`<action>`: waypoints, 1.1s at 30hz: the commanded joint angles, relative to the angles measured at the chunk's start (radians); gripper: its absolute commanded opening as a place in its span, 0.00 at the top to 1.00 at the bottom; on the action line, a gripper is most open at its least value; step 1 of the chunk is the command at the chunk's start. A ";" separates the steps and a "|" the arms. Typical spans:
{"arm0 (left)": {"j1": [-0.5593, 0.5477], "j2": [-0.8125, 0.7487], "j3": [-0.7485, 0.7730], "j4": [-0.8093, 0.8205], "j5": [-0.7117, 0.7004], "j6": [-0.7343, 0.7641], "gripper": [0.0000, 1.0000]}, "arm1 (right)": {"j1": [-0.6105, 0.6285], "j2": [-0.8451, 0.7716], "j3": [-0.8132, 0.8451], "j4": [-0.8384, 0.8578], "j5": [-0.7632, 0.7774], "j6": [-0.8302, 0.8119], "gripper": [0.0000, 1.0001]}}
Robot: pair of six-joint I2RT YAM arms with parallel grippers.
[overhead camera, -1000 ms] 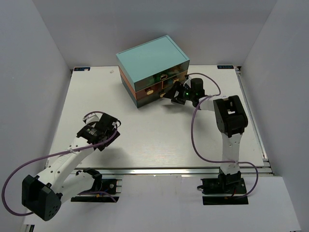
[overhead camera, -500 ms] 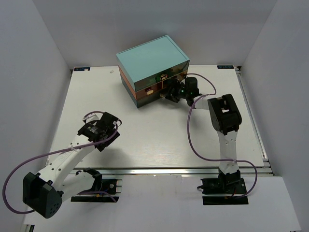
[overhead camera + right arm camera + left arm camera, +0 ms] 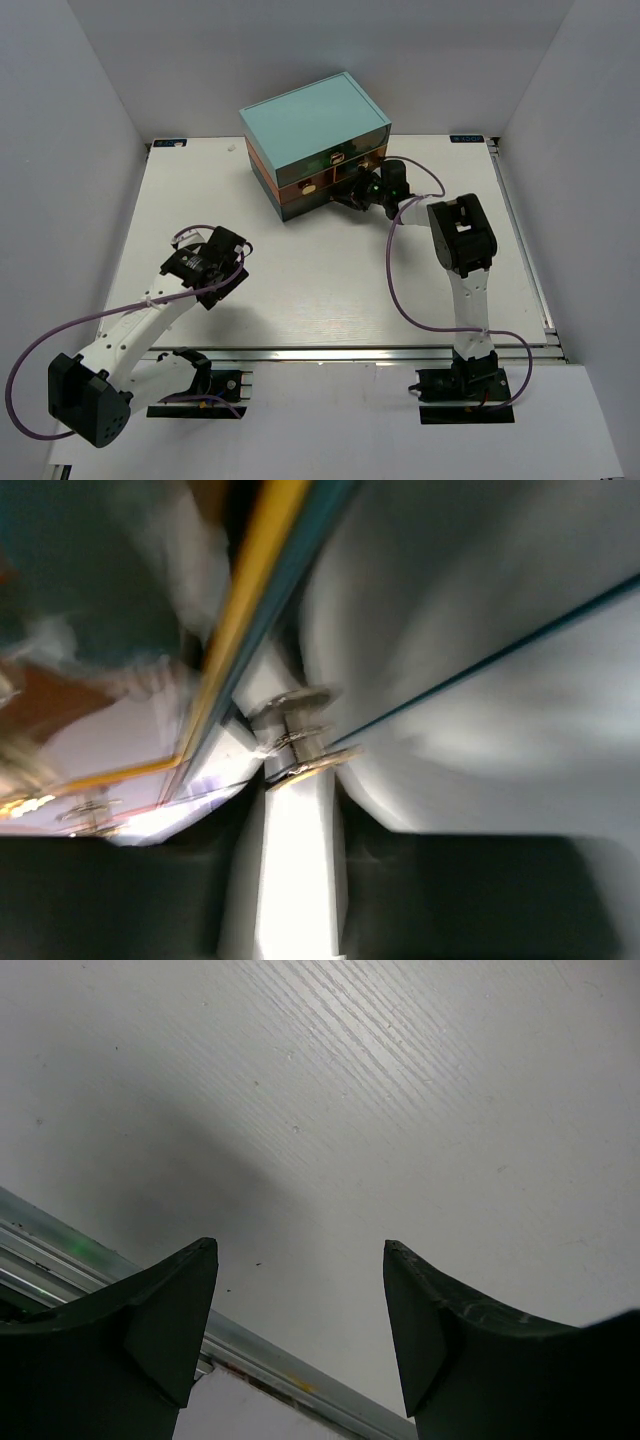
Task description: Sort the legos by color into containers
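Comparing moments, we find the right gripper [image 3: 360, 192] pressed closer to the mini chest's [image 3: 315, 125] drawer knob [image 3: 297, 735], grip undecidable through blur; left gripper [image 3: 300, 1300] gapes empty; legos unseen, sorting probably finishing.

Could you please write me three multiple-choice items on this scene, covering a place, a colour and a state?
1. Where is the right gripper? A at the chest's front; B above the chest's top; C behind the chest.
2. What colour is the chest's top? A red; B light teal; C yellow.
3. The left gripper is: A shut; B out of view; C open, holding nothing.
Answers: A, the top view shows it at the front; B, plain from above; C, its fingers stand apart with nothing between.
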 commanded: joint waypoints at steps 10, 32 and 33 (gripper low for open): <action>0.005 -0.032 0.019 -0.002 -0.008 -0.032 0.23 | -0.004 -0.047 -0.108 0.193 0.000 -0.030 0.93; 0.005 -0.061 -0.002 -0.010 -0.005 -0.034 0.23 | -0.014 -0.039 -0.104 0.217 -0.041 -0.007 0.41; 0.005 -0.061 -0.001 -0.011 -0.006 -0.034 0.23 | -0.013 -0.032 -0.083 0.214 -0.037 0.002 0.41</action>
